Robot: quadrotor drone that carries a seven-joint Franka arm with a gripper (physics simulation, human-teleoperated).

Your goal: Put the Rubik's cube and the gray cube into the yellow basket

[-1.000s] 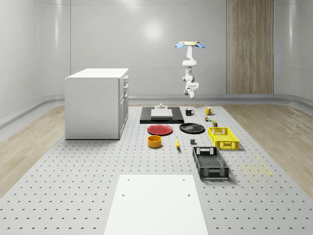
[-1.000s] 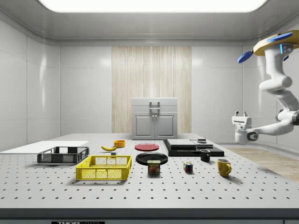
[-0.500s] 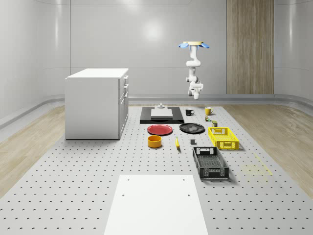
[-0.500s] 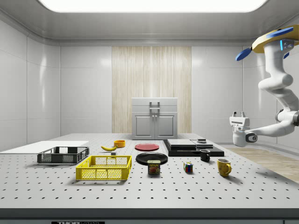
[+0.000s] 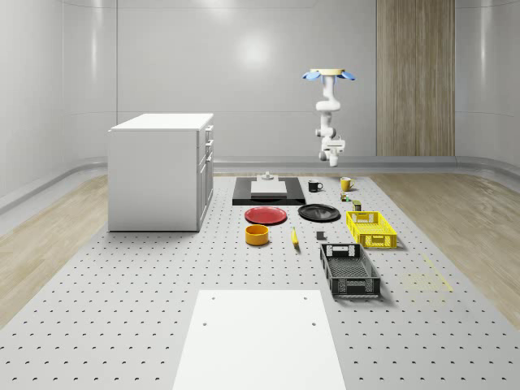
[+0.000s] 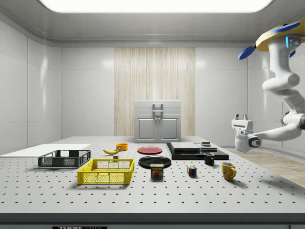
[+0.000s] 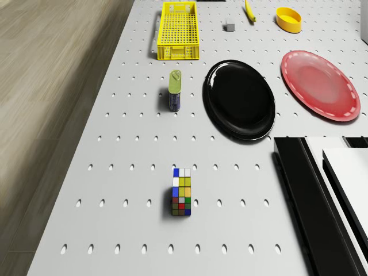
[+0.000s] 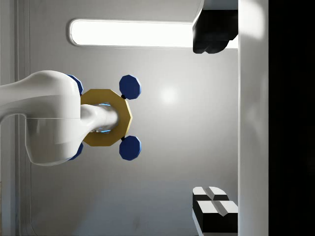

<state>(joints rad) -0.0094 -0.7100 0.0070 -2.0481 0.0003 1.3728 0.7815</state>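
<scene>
Rubik's cube with multicoloured stickers (image 7: 181,192) is seen standing on the grey perforated metal table (image 6: 200,193), between the small upright tin can (image 6: 157,171) and the yellow ceramic mug (image 6: 228,171) in the side view. The small gray cube (image 7: 229,25) lies on the table just beside the yellow plastic mesh basket (image 7: 178,30), apart from it. The round black plate (image 7: 239,98) and the round red plate (image 7: 319,85) are placed side by side near the can.

The yellow-bodied drone with blue rotors (image 6: 281,39) is seen hovering high above the table's far end, at the side view's right. Its white jointed arm (image 6: 281,88) is bent downward and back, and the white two-finger gripper (image 6: 241,118) is held in the air, well above the mug, pointing upward. The black-tipped fingers (image 8: 212,34) are spread wide apart, and nothing is held or touched between them.
</scene>
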